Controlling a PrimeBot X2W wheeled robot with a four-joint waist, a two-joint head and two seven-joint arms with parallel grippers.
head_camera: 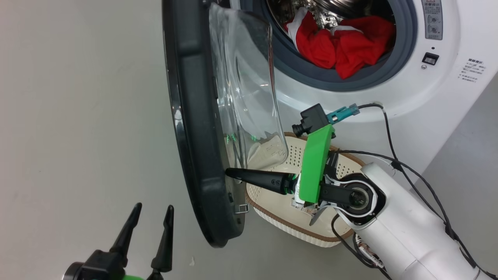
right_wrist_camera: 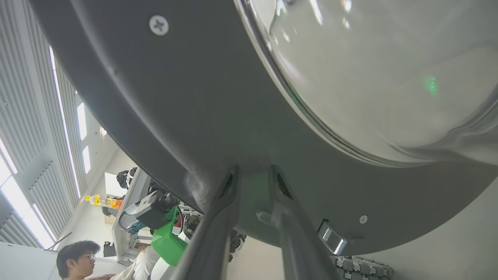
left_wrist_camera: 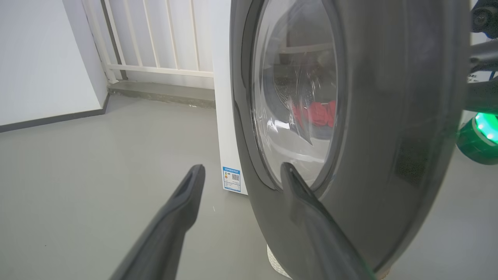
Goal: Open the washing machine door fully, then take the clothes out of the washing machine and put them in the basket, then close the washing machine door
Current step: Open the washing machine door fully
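Observation:
The washing machine door (head_camera: pixel 194 116) stands swung out edge-on, its clear glass bowl (head_camera: pixel 245 89) facing the white washing machine (head_camera: pixel 459 39). Red and white clothes (head_camera: pixel 342 42) lie in the drum's mouth, and show through the glass as clothes (left_wrist_camera: pixel 317 112). The cream basket (head_camera: pixel 280 217) sits on the floor under the opening, behind the door. My right gripper (head_camera: pixel 229 172) points at the door's inner rim; in the right wrist view my right gripper (right_wrist_camera: pixel 253 173) has its tips against the door (right_wrist_camera: pixel 175 97), slightly parted, nothing between. Left gripper (head_camera: pixel 153 212) hangs open outside the door, left gripper (left_wrist_camera: pixel 241 169) near its outer face (left_wrist_camera: pixel 389 116).
Black cables (head_camera: pixel 393 147) trail from my right arm across the washer's front. A door latch (right_wrist_camera: pixel 330 237) sits near my right fingers. A white railing (left_wrist_camera: pixel 155 39) and a wall stand beyond grey floor (left_wrist_camera: pixel 97 175) left of the washer. A person (right_wrist_camera: pixel 76 258) sits in the background.

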